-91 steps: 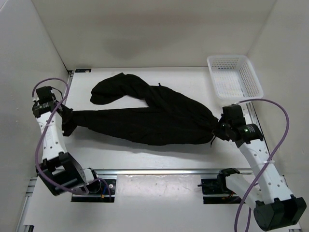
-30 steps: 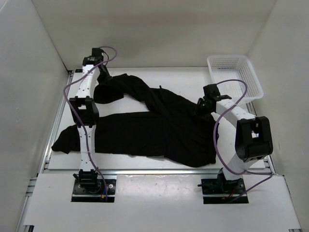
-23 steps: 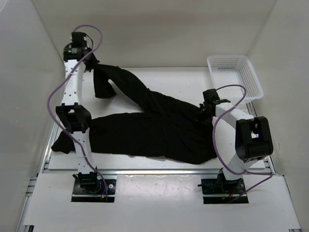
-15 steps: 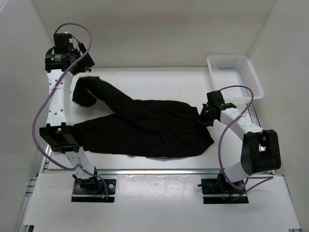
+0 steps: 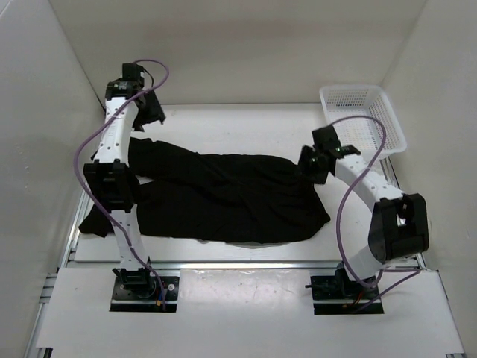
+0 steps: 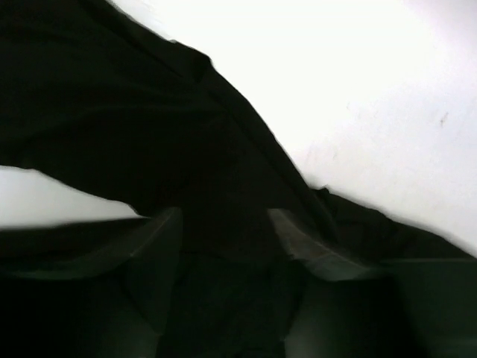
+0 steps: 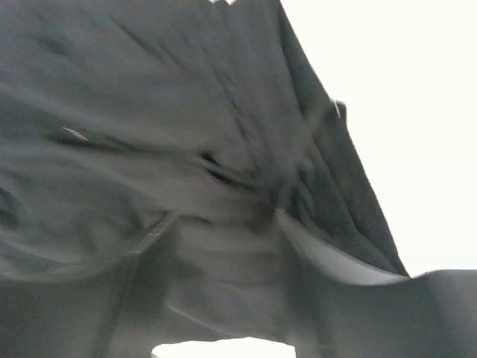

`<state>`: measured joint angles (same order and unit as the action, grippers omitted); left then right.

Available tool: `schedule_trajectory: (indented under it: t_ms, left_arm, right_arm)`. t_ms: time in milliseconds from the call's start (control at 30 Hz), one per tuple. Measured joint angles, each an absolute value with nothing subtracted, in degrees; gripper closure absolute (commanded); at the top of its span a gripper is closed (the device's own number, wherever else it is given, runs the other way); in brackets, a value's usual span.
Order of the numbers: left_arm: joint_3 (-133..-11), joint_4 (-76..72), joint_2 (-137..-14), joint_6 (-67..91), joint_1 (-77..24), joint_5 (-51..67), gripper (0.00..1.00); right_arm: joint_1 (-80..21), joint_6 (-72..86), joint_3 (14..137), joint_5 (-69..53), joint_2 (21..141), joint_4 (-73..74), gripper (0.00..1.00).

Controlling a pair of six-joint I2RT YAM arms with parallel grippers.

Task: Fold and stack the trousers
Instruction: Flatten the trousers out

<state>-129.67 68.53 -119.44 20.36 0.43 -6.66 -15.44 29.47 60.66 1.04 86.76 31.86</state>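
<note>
The black trousers (image 5: 223,194) lie spread across the middle of the table, the two legs side by side and running left. Their left end hangs at the table's left edge behind the left arm. My left gripper (image 5: 152,113) hovers over the far left corner, just beyond the upper leg's end. In the left wrist view it is open (image 6: 223,216), with dark fabric (image 6: 134,112) below the fingers. My right gripper (image 5: 308,162) sits at the right end of the trousers. Its jaws stand apart (image 7: 223,220) over rumpled cloth (image 7: 149,112), gripping nothing.
A white plastic basket (image 5: 363,119) stands at the back right corner, just beyond the right arm. White walls close in the table on the left, back and right. Metal rails run along the near edge by both arm bases.
The left gripper dragged the upper leg leftward, let it go and swung back right above the corner. The leg now lies flatter. The right gripper has opened and drawn slightly back.
</note>
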Motion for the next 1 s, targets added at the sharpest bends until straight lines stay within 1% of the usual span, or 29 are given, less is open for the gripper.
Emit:
schedule_trajectory:
  t_ms: [33, 67, 133, 200, 233, 267, 300, 333, 367, 400, 433, 467, 500, 533, 567, 600, 633, 667, 700, 733, 800, 833, 933, 1000]
  left_arm:
    - [-129.19, 68.12, -120.40, 20.62, -0.23, -6.00, 0.06]
    - [-128.33, 67.68, -121.14, 21.17, -0.95, -5.34, 0.00]
    - [-127.09, 67.26, -122.30, 21.76, -2.31, -4.40, 0.00]
    - [-126.43, 67.07, -124.11, 21.91, -3.99, -3.60, 0.00]
    - [-126.13, 66.92, -125.10, 21.93, -4.89, -3.38, 0.01]
    - [-125.67, 66.81, -126.21, 21.93, -5.93, -3.25, 0.04]
    - [-125.12, 66.78, -126.96, 21.96, -6.66, -3.20, 0.08]
    - [-124.14, 66.61, -127.33, 22.00, -7.33, -3.18, 0.19]
    - [-122.74, 66.50, -127.55, 22.31, -8.14, -3.14, 0.25]
    - [-121.40, 66.19, -127.52, 22.20, -8.78, -3.05, 0.32]
    - [-120.27, 65.87, -127.39, 22.11, -9.30, -2.94, 0.41]
    - [-119.13, 65.39, -127.22, 22.20, -9.63, -2.90, 0.56]
    - [-118.30, 65.12, -127.04, 22.39, -9.78, -2.87, 0.62]
    - [-117.75, 64.90, -126.96, 22.33, -9.78, -2.90, 0.67]
    - [-117.73, 64.71, -126.96, 22.33, -9.67, -2.96, 0.65]
    - [-117.73, 64.38, -126.96, 22.17, -9.52, -2.96, 0.56]
    - [-117.89, 64.16, -126.96, 22.02, -9.45, -3.03, 0.41]
    - [-118.26, 64.14, -126.98, 22.02, -9.43, -3.25, 0.30]
    - [-119.07, 64.36, -127.11, 22.26, -9.32, -3.51, 0.07]
    - [-120.27, 64.51, -127.37, 22.31, -9.19, -3.66, 0.00]
    - [-123.42, 64.71, -128.29, 22.59, -9.06, -4.16, 0.00]
    - [-125.45, 64.82, -129.08, 22.59, -8.86, -4.36, 0.00]
    - [-128.84, 64.69, -130.69, 22.33, -7.94, -4.45, 0.00]
    - [-128.81, 64.75, -131.15, 22.28, -6.63, -3.68, 0.00]
  right_arm:
    - [-15.62, 29.45, 63.31, 1.41, 87.90, 32.14, 0.33]
    - [-15.77, 29.65, 66.81, 1.91, 89.65, 32.62, 0.30]
    - [-15.79, 29.89, 72.95, 3.09, 93.78, 32.75, 0.30]
    - [-15.79, 30.79, 78.74, 4.71, 98.32, 33.17, 0.36]
    - [-15.79, 31.46, 80.64, 5.72, 100.05, 33.19, 0.40]
    - [-15.79, 32.34, 81.38, 6.79, 101.01, 33.19, 0.54]
    - [-15.77, 32.60, 81.36, 7.49, 101.19, 33.67, 0.64]
    - [-15.62, 33.32, 81.08, 8.25, 100.97, 34.46, 0.75]
    - [-15.33, 33.91, 80.20, 8.82, 100.27, 34.50, 0.84]
    - [-14.76, 34.50, 78.67, 9.21, 98.87, 34.48, 1.00]
    - [-14.20, 34.68, 77.41, 9.50, 97.62, 34.87, 1.00]
    - [-13.34, 35.16, 75.90, 9.98, 95.90, 35.05, 1.00]
    - [-12.34, 35.35, 74.48, 10.44, 94.08, 35.29, 1.00]
    - [-11.73, 35.46, 73.76, 10.63, 93.01, 35.53, 1.00]
    - [-11.09, 35.44, 73.17, 10.74, 92.12, 35.53, 1.00]
    - [-10.52, 35.44, 72.84, 10.59, 91.53, 35.66, 0.91]
    - [-10.35, 35.51, 72.84, 10.31, 91.44, 35.66, 0.87]
    - [-10.35, 35.42, 72.86, 10.02, 91.53, 35.44, 0.81]
    - [-10.81, 35.46, 73.52, 9.82, 92.31, 36.07, 0.68]
    - [-11.27, 35.73, 74.39, 9.61, 93.23, 36.47, 0.59]
    - [-12.51, 35.68, 78.32, 8.56, 96.77, 37.58, 0.41]
    - [-13.10, 35.42, 80.53, 8.12, 98.72, 37.52, 0.24]
    - [-14.66, 34.17, 86.96, 6.79, 104.77, 37.76, 0.21]
    - [-15.31, 32.95, 90.41, 6.28, 108.27, 37.87, 0.22]
